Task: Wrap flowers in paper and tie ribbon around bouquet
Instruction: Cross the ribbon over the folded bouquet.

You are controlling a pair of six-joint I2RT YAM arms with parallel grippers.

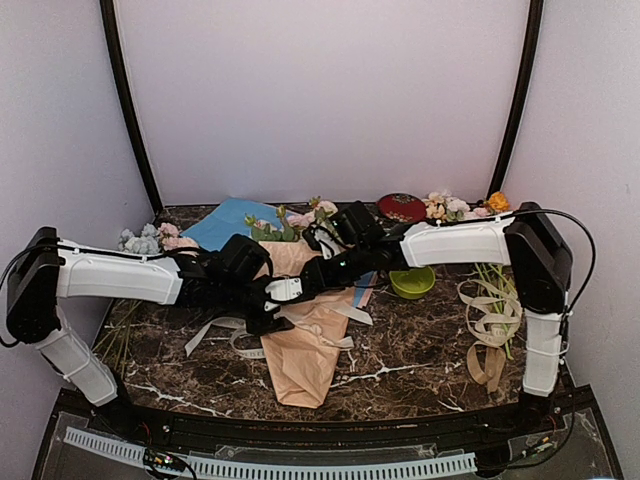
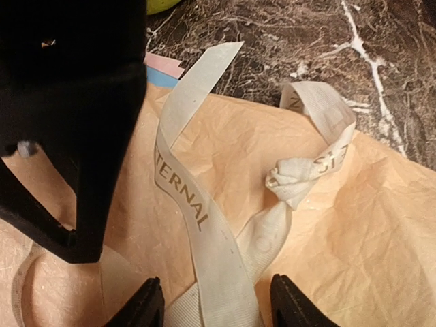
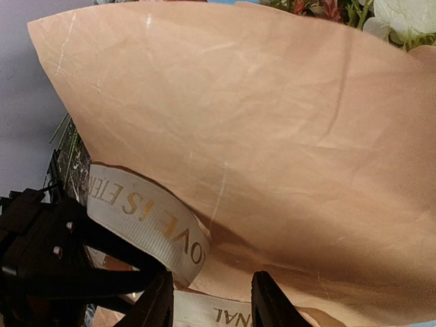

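Note:
The bouquet lies mid-table: tan paper point(image 1: 300, 365) in a cone with its point toward me, and pink and cream flowers point(image 1: 300, 218) at its far end. A cream lettered ribbon point(image 2: 197, 204) crosses the paper point(image 2: 354, 225) and is tied in a small knot point(image 2: 293, 178). My left gripper point(image 1: 272, 305) point(image 2: 216, 306) is open, with two ribbon strands lying between its fingers. From the right, my right gripper point(image 1: 318, 278) point(image 3: 211, 303) hangs open over the ribbon point(image 3: 143, 218) and the paper point(image 3: 238, 102). The two grippers almost touch.
A light blue sheet point(image 1: 225, 222) lies under the bouquet's far left. A bunch with blue blooms point(image 1: 140, 240) is at the left. A green bowl point(image 1: 412, 282), a red tin point(image 1: 401, 207), a bunch with an orange bloom point(image 1: 470, 207) and loose ribbons point(image 1: 490, 320) are at the right.

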